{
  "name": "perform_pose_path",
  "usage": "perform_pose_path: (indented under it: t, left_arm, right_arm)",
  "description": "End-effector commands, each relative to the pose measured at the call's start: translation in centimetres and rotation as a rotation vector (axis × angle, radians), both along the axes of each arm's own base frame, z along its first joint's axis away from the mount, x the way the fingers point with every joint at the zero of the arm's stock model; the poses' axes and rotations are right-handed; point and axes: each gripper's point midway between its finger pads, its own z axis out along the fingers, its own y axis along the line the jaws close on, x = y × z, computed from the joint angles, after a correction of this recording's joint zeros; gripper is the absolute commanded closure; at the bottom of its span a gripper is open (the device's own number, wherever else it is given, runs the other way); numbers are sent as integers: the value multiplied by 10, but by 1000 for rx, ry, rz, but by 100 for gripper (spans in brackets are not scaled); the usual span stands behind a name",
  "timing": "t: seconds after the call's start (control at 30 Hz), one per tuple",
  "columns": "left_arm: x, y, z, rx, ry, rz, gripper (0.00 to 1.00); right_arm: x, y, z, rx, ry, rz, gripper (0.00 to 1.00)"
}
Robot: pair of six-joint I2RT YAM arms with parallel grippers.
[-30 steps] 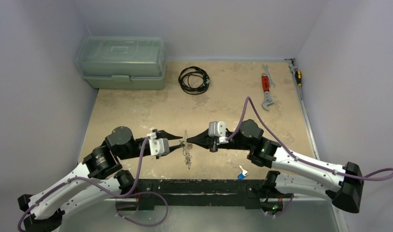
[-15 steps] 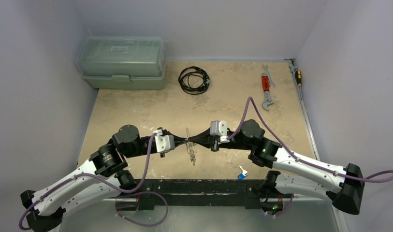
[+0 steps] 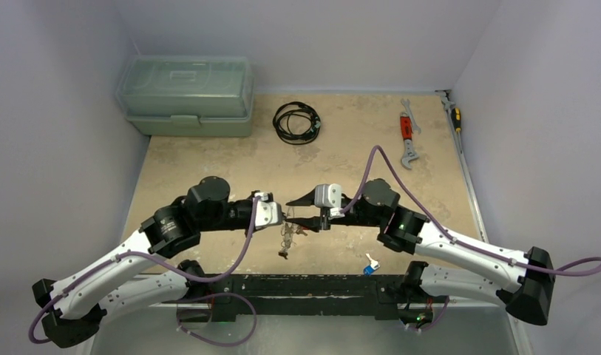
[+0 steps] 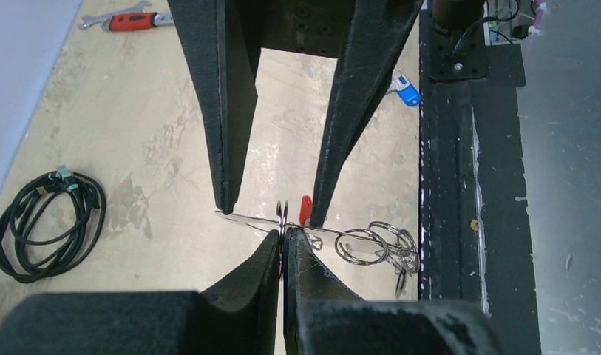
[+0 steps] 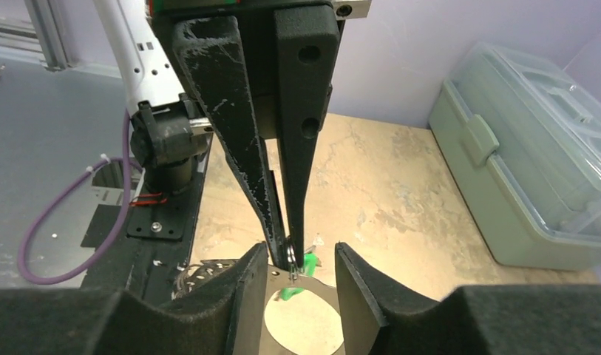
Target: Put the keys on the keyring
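I'm looking down on a mottled beige table (image 3: pixel 208 170) boxed in by pale lilac-grey walls (image 3: pixel 60 148), with a black rail (image 3: pixel 304 285) along the near edge where the arms are bolted. At the back left stands a translucent green toolbox (image 3: pixel 186 95). A black coiled cable (image 3: pixel 297 122) lies just to its right, and a red-handled wrench (image 3: pixel 408 139) and a screwdriver (image 3: pixel 454 115) lie toward the back right. The two arms meet tip to tip over the near middle of the table. The left gripper (image 4: pixel 282 235) has its jaws pressed together on the wire of the keyring (image 4: pixel 245 219), at a spot where a small ring sits on it. The right gripper (image 5: pixel 299 251) faces it with its jaws well apart, one finger on either side of the left fingertips, and it has hold of nothing. I cannot tell whether its tips touch the wire. From the left wrist I see the keyring edge-on as a thin line running crosswise to my fingers and dipping slightly to the right. From the right wrist its open oval faces the lens, with the lower part cut off by the frame. The keys (image 4: pixel 378 248) bunch with small rings at one end of the wire. A red head (image 4: pixel 305 209) and a green head (image 5: pixel 297 287) sit close by the grip. Overhead, the bunch trails from the fingertips toward the near edge. One blue-tagged key (image 3: pixel 369 265) lies apart on the table by the rail.
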Motion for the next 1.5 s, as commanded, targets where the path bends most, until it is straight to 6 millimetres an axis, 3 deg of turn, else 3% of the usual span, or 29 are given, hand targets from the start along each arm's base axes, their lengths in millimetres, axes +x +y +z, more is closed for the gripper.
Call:
perform_pose_path:
  t: [0.0, 0.2, 0.33, 0.67, 0.73, 0.87, 0.97, 1.0, 1.1, 1.17, 1.33, 1.47]
  left_arm:
    - [-3, 2, 22, -4, -41, -28, 100]
    - [-4, 4, 23, 17, -39, -29, 100]
    - [-5, 4, 20, 22, -29, -34, 100]
    - [-3, -2, 23, 11, -21, -35, 100]
    - [-2, -3, 24, 8, -18, -37, 100]
    - [-2, -4, 24, 0, -11, -31, 98]
    - [0, 0, 26, -16, -16, 0, 61]
    - [0, 3, 27, -25, -24, 10, 53]
    - [-1, 12, 32, -56, -54, 35, 35]
    - [-3, 18, 35, -71, -70, 46, 29]
    - [-23, 28, 36, -64, -118, -46, 40]
    - [-25, 27, 36, -100, -155, -63, 52]
  right_arm:
    - [10, 4, 7, -26, -30, -37, 60]
    - [17, 8, -5, -81, -19, -54, 67]
    - [17, 11, -8, -86, -16, -45, 82]
    - [13, 16, -15, -104, -2, -11, 93]
    - [13, 17, -17, -108, 0, -8, 100]
    - [14, 17, -15, -84, -6, -16, 100]
    - [13, 13, -5, -30, -27, -22, 100]
    - [11, 11, -4, -12, -28, -19, 100]
    - [6, 4, 9, 57, -49, -23, 100]
    - [3, -1, 17, 96, -62, -25, 100]
    - [-4, -6, 25, 135, -75, -6, 100]
    - [-10, -8, 31, 156, -78, 19, 100]
